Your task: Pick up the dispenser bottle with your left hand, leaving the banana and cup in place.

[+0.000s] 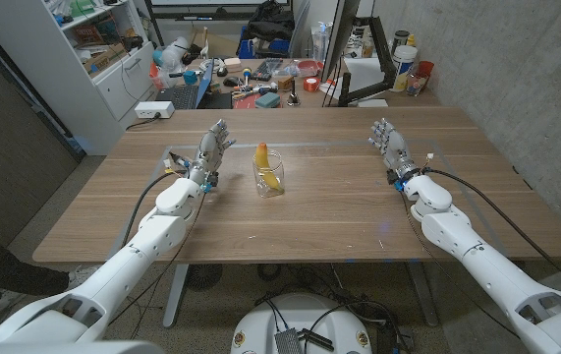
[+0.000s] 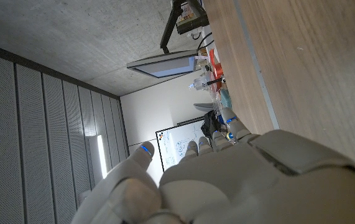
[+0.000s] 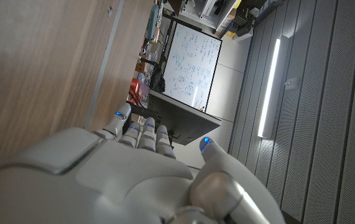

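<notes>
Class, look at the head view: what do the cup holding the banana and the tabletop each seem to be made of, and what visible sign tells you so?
The cup looks like clear glass or clear plastic, which one is open: the yellow banana shows through its wall. The table looks like wood or wood-look laminate with a matte finish: brown grain streaks run along it, with little glare.

I see a clear cup (image 1: 269, 173) standing upright near the middle of the wooden table, a little toward my left side. A yellow banana (image 1: 264, 162) stands inside it, leaning slightly, its upper end poking above the rim and its lower part showing through the transparent wall. The cup and the banana sit together as one cluster, well apart from the table's edges. I cannot make out a dispenser bottle on the table.
</notes>
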Robot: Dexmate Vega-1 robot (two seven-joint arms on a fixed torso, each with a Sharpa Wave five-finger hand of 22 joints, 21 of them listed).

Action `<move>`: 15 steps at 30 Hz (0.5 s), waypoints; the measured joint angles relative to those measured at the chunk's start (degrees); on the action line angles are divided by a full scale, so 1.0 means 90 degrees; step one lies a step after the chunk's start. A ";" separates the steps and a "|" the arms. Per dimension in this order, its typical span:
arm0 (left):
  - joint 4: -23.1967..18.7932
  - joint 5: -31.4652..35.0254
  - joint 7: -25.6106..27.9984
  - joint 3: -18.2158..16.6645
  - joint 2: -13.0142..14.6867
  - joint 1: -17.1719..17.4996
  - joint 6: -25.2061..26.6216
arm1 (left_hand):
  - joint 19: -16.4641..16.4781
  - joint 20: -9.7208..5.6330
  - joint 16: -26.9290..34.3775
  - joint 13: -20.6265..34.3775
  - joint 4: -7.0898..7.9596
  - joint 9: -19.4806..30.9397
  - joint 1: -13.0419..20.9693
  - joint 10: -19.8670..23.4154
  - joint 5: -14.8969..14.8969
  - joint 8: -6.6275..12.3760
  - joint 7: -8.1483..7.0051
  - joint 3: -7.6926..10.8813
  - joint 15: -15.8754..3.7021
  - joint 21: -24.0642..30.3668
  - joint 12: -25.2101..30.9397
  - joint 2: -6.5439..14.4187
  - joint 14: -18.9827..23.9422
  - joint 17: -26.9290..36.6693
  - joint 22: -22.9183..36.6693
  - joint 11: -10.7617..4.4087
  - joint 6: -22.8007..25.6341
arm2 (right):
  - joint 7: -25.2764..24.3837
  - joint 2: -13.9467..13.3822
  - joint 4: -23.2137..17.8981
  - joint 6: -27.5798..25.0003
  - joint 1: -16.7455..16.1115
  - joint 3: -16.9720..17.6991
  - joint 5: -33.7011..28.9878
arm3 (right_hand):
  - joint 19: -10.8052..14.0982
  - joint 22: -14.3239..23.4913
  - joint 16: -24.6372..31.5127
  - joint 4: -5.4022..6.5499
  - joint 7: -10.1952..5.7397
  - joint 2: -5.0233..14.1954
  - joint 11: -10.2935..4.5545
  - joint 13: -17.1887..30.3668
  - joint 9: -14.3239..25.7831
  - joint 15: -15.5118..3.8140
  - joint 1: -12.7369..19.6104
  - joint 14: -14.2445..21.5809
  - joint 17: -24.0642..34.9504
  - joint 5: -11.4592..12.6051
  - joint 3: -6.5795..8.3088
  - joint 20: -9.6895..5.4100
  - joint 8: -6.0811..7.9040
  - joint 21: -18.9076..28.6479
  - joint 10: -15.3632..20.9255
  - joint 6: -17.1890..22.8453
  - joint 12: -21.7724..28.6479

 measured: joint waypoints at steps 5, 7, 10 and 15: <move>-0.0001 0.0191 -0.0118 -0.0220 -0.0151 0.0042 0.0088 | 0.0000 0.0000 0.0000 0.0000 0.0000 0.0000 0.0000 0.0000 0.0000 0.0000 0.0000 0.0000 0.0000 0.0013 0.0000 0.0000 0.0000 0.0000 0.0000 0.0000 0.0000 | 0.0095 0.0153 0.0000 -0.0104 -0.0044 0.0190 -0.0205 | 0.0000 0.0000 0.0000 0.0000 0.0000 0.0000 0.0000 0.0000 0.0000 0.0000 0.0000 0.0000 0.0000 0.0000 0.0000 0.0000 0.0000 0.0010 0.0000 0.0000 0.0000; -0.0001 0.0269 -0.0173 -0.0220 -0.0151 0.0042 0.0122 | 0.0000 0.0000 0.0000 0.0000 0.0000 -0.0001 0.0000 0.0000 0.0000 0.0000 0.0000 0.0000 0.0000 0.0013 0.0000 0.0000 0.0000 0.0000 0.0000 0.0000 0.0000 | 0.0095 0.0219 -0.0005 -0.0104 -0.0062 0.0263 -0.0205 | 0.0001 0.0000 0.0000 0.0000 0.0000 0.0000 0.0000 0.0000 0.0000 0.0000 0.0000 0.0000 -0.0001 0.0000 0.0000 0.0000 0.0000 0.0010 0.0000 0.0000 0.0000; -0.0001 0.0373 -0.0246 -0.0220 -0.0151 0.0042 0.0160 | 0.0000 0.0000 0.0000 0.0000 0.0000 -0.0001 0.0000 0.0000 0.0000 0.0000 0.0001 0.0000 0.0000 0.0013 0.0000 0.0000 0.0000 0.0000 -0.0001 0.0000 0.0000 | 0.0095 0.0310 -0.0022 -0.0104 -0.0090 0.0378 -0.0205 | 0.0001 0.0000 0.0000 0.0000 0.0000 0.0000 0.0000 0.0000 -0.0001 0.0000 0.0000 0.0000 -0.0001 0.0000 0.0000 0.0000 0.0000 0.0010 0.0000 0.0000 0.0000; 0.0000 0.0569 -0.0325 -0.0647 -0.0436 0.0125 0.0205 | 0.0001 0.0000 0.0000 -0.0001 -0.0012 -0.0001 0.0000 0.0017 0.0000 0.0009 -0.0022 0.0010 0.0000 0.0013 0.0005 0.0000 0.0001 -0.0001 -0.0001 -0.0016 -0.0022 | 0.0257 0.0438 -0.0043 -0.0276 -0.0128 0.0522 -0.0559 | 0.0001 -0.0001 -0.0001 0.0000 0.0000 0.0000 0.0000 -0.0001 -0.0001 0.0000 0.0000 0.0001 -0.0001 0.0000 0.0000 0.0000 0.0000 0.0010 0.0000 0.0000 0.0000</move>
